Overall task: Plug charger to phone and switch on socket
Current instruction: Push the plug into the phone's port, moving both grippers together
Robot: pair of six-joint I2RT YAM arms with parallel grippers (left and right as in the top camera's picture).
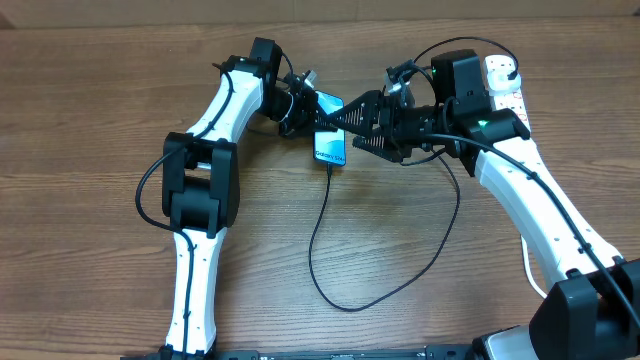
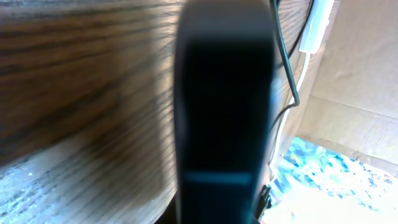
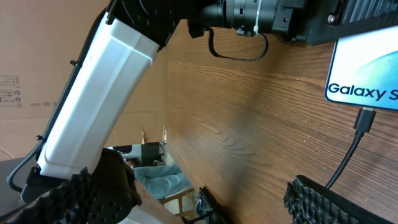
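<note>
The phone [image 1: 330,140] is lying face up just above the centre of the overhead frame, its blue screen glowing. In the right wrist view the charger's [image 1: 318,250] small tip [image 3: 364,118] is sitting in the phone's lower end, so the plugging step is looking done. The cable is looping down across the tabletop [image 1: 100,120] and climbing toward the socket [image 1: 507,88] at the upper right. The right gripper [image 1: 350,132] is hovering at the phone's right edge with its jaws wide apart, gripping nothing. The left gripper [image 1: 298,100] is sitting over the phone's middle with its jaws together, and I cannot tell whether it is pinching anything. Flicking the socket's switch is probably what is left to do. Its position is too small to read.
</note>
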